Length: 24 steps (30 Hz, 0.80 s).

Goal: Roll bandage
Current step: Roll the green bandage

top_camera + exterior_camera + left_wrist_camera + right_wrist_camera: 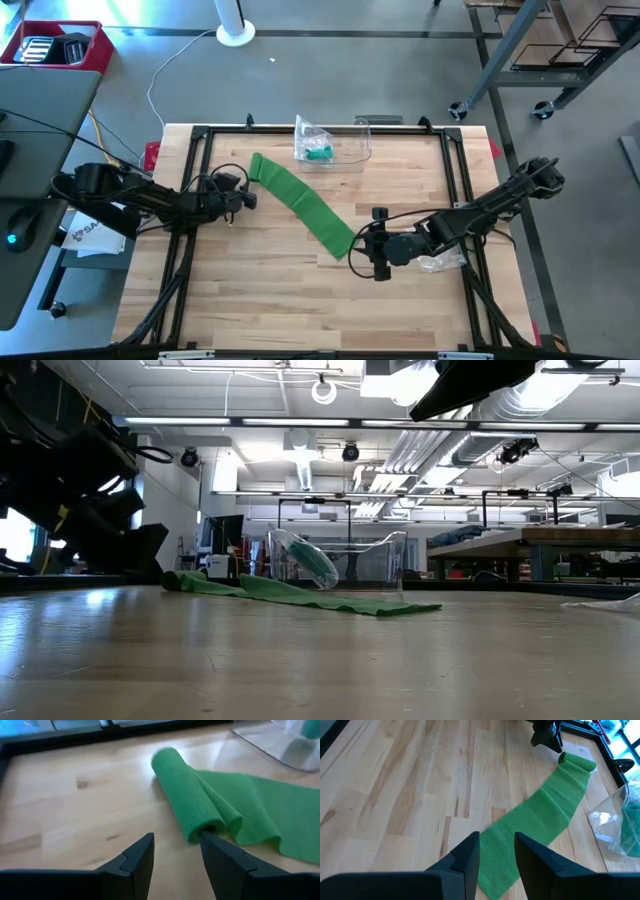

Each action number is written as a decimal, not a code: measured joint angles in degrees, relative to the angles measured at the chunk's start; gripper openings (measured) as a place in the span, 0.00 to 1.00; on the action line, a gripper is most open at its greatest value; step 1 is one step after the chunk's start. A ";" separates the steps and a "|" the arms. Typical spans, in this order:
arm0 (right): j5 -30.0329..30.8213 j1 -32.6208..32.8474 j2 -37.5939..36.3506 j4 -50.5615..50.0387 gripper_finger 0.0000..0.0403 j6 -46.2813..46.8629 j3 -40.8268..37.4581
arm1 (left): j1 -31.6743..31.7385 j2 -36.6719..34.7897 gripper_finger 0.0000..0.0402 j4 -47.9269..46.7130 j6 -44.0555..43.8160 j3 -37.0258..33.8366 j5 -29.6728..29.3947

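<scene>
Left wrist view shows the left gripper [177,851] spread just beside the bandage [200,795] roll's end. The right gripper [497,847], also spread, hovers over the flat tail. Roll evenly, keeping edges aligned.

Only the letters "SA" can be read, on a white sheet [88,236] beside the table

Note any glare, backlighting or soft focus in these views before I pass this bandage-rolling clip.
Low view: ceiling lights blow out and backlight the scene, leaving the arm at the picture's left a dark silhouette; the tabletop shows sheen. Left wrist view: the far background is soft, while the left hand stays sharp. High view: even light, with mild glare on the plastic bag.
</scene>
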 joint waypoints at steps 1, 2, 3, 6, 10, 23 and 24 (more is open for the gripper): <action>0.00 0.00 0.00 0.00 0.28 0.00 0.00 | 0.17 0.02 0.38 -0.10 0.05 0.00 1.11; 0.00 0.00 0.00 0.00 0.28 0.00 0.00 | 0.34 0.02 0.38 -0.12 0.48 0.00 2.04; 0.00 0.00 0.00 0.00 0.28 0.00 0.00 | 0.40 0.02 0.38 -0.08 0.87 0.00 2.62; 0.00 0.00 0.00 0.00 0.28 -0.02 0.00 | 0.40 0.02 0.38 0.19 1.05 0.00 2.80; 0.00 0.00 0.00 0.00 0.28 -0.04 0.00 | 0.40 0.41 0.38 1.48 2.23 0.00 2.42; 0.01 0.00 0.00 0.46 0.28 -0.45 0.00 | 3.12 12.94 0.38 2.41 12.71 8.71 -0.75; 0.00 0.01 0.00 0.45 0.28 -0.46 0.00 | 3.36 13.73 0.38 2.39 13.72 9.35 -0.72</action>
